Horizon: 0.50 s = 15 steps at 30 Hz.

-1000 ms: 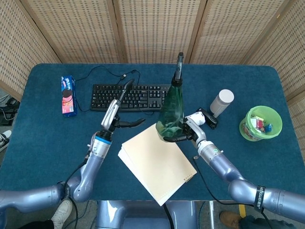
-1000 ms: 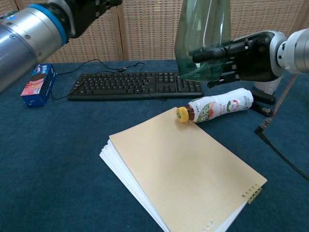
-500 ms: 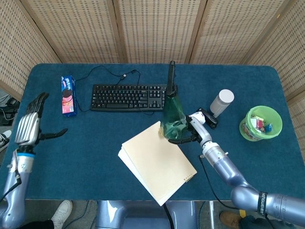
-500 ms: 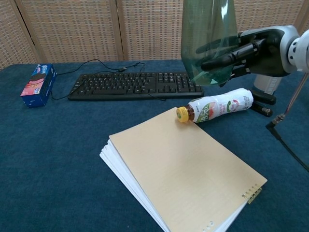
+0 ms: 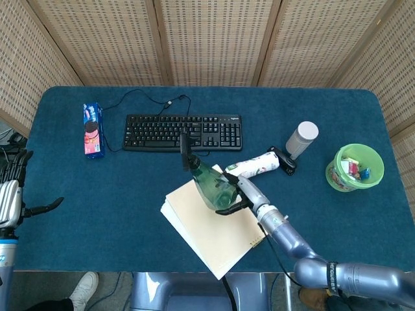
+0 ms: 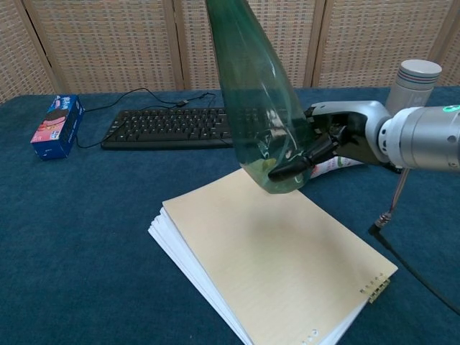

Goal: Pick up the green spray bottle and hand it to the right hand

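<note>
My right hand point(image 5: 241, 194) point(image 6: 323, 144) grips the green spray bottle point(image 5: 209, 181) point(image 6: 259, 108) by its base, above the notepad point(image 5: 214, 223) point(image 6: 280, 266). The translucent bottle tilts with its dark nozzle point(image 5: 185, 150) pointing up and to the left; in the chest view its top runs out of frame. My left hand point(image 5: 10, 191) hangs open at the far left edge of the table in the head view, well away from the bottle, and does not show in the chest view.
A black keyboard point(image 5: 183, 131) lies behind the notepad. A drink bottle point(image 5: 254, 166) lies on its side right of it. A white canister point(image 5: 302, 138), a green tub point(image 5: 355, 167) and a blue cookie pack point(image 5: 93, 129) stand on the blue table point(image 5: 117, 194).
My right hand has lowered the bottle and moved it slightly left over the notepad, tilting it further. My left hand has drawn back and down to the table's left edge.
</note>
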Each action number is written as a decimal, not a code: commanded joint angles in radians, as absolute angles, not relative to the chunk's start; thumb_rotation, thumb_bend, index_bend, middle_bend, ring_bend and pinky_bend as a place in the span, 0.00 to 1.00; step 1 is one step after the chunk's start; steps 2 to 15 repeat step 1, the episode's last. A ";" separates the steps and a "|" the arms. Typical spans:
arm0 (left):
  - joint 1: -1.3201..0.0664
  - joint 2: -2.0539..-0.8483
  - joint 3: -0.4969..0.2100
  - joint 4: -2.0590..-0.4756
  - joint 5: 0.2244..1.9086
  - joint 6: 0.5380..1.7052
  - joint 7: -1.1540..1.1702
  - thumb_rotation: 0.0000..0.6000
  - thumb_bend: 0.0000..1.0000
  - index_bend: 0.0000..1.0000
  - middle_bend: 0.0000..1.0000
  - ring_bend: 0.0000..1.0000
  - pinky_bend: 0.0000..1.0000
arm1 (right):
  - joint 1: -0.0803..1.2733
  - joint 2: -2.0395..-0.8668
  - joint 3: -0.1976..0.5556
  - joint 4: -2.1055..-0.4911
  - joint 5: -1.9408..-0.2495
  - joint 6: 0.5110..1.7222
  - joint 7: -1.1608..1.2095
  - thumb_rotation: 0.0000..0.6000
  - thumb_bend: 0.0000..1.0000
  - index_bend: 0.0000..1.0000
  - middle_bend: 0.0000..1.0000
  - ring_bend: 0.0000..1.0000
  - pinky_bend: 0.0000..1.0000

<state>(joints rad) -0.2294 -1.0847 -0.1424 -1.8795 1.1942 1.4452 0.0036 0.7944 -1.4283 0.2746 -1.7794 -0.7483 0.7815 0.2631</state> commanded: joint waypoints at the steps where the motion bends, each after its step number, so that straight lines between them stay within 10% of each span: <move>1: -0.227 -1.083 -0.143 -1.880 1.199 1.441 0.000 1.00 0.00 0.00 0.00 0.00 0.00 | 0.802 -1.444 0.276 -1.773 -0.739 0.786 0.252 1.00 0.80 0.59 0.63 0.70 0.58; 15: -0.227 -1.083 -0.143 -1.880 1.199 1.441 0.000 1.00 0.00 0.00 0.00 0.00 0.00 | 0.802 -1.444 0.276 -1.773 -0.739 0.786 0.252 1.00 0.80 0.59 0.63 0.70 0.58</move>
